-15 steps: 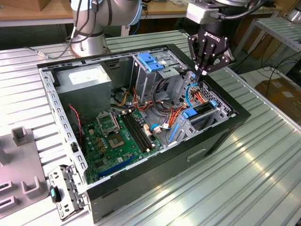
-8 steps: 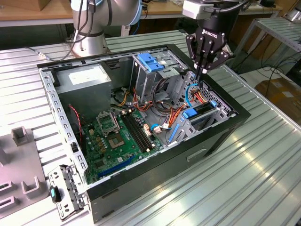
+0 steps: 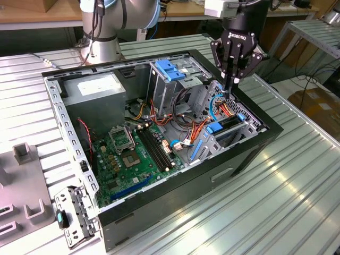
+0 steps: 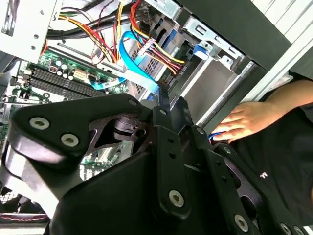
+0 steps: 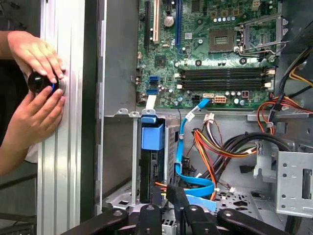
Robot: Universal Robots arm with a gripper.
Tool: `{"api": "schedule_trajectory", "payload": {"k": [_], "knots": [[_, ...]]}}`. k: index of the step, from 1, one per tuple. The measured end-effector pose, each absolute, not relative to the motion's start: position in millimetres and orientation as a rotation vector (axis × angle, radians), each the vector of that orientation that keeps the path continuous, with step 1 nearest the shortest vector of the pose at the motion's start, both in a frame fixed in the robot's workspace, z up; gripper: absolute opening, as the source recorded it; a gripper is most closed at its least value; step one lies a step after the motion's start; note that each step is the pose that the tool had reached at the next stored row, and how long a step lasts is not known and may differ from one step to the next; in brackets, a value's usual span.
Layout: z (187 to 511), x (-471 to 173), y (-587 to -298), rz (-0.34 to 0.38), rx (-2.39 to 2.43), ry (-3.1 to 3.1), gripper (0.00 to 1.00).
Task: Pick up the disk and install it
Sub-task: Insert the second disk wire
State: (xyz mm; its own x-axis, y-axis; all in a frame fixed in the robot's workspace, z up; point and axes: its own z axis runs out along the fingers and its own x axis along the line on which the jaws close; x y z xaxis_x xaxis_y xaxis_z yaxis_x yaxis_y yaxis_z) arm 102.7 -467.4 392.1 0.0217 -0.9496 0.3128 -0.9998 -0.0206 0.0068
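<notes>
The open computer case [image 3: 249, 154] lies on its side on the ribbed metal table [image 3: 297, 202], its inside facing up. In the exterior view the green motherboard [image 3: 133, 159] covers the case floor, the grey power supply box [image 3: 95, 90] sits in the far corner toward that view's left, and a metal drive cage with a blue latch [image 3: 171, 69] stands near the middle.

The black gripper [image 3: 234, 79] hangs from the arm above the drive bay at the case edge on the exterior view's right. Its fingers are drawn close together and point down at a slight tilt, their tips at the top of the bay among the blue and orange cables [image 3: 218, 106]. Whether they pinch anything there, or merely touch, I cannot tell.

The disk [image 5: 149, 166] stands on edge inside the bay, a dark body between metal walls with its blue plastic rail [image 5: 152, 133] at one end; in the first wrist view the fingertips [image 5: 177, 196] sit just beside it, next to a flat blue data cable [image 5: 195, 183].

Outside the case wall, a person's two hands [image 5: 34, 83] rest on a small round black knob [image 5: 40, 81] on the table; the second wrist view shows one hand [image 4: 244, 122] and a black sleeve [image 4: 288, 147].
</notes>
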Motion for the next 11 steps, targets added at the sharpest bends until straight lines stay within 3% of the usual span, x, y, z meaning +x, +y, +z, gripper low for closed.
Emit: {"api": "schedule_trajectory", "payload": {"k": [6,11], "knots": [[388.5,107.4,-462.3,0.276,2.025,-2.035,0.25],[387.0,110.8,-460.9,0.280,2.013,-2.033,0.25]]}}
